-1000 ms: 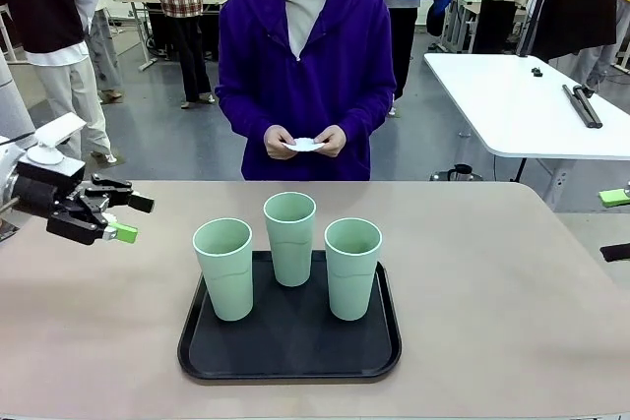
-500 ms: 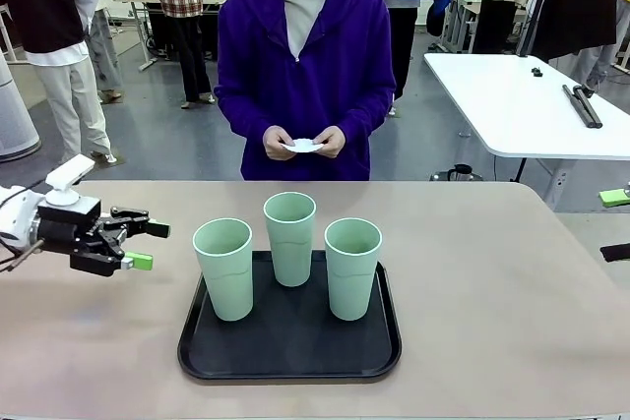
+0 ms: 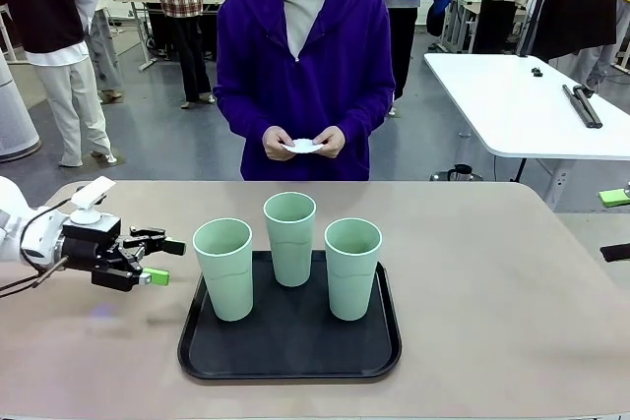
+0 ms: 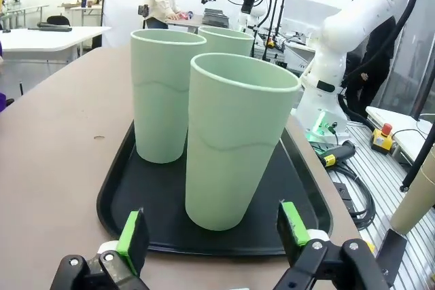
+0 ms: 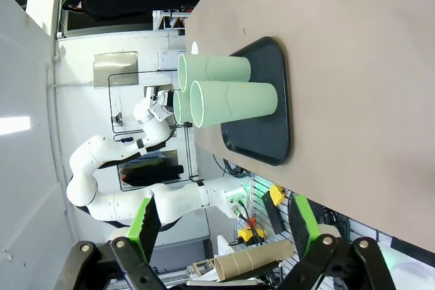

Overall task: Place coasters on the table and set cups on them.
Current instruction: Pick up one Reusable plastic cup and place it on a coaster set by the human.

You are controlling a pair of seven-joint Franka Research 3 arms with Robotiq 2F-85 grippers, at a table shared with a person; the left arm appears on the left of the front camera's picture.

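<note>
Standing upright in the front view, the left cup [image 3: 223, 272], middle cup [image 3: 289, 243] and right cup [image 3: 352, 272] all rest on a black tray [image 3: 295, 361] near the middle of the surface [image 3: 492, 282]. Their long axes are vertical, with open mouths up and narrower bases down. The middle cup sits farther toward the person, and the other two flank it nearer the robot. The left gripper [image 3: 165, 261] hovers low just beside the tray's left edge. Its fingers point level at the left cup, and its jaws are spread wide with nothing between them. Across the surface, the person's hands [image 3: 280, 142] hold white coasters [image 3: 304, 146] flat at waist height; how many I cannot tell.

In the left wrist view, the left gripper [image 4: 212, 229] has its green pads [image 4: 132, 232] parted. They frame the left cup [image 4: 234, 147], which stands ahead of them, untouched. The middle cup [image 4: 163, 93] and right cup [image 4: 228, 35] stand behind it on the tray [image 4: 119, 188].

The right wrist view is rolled, so the surface [image 5: 353, 66] runs up the picture's right side. The right cup [image 5: 234, 100] and middle cup [image 5: 217, 69] appear sideways, with mouths toward picture left and bases on the tray [image 5: 275, 134]. The right gripper [image 5: 224, 225] is open and empty, well apart from the tray.
</note>
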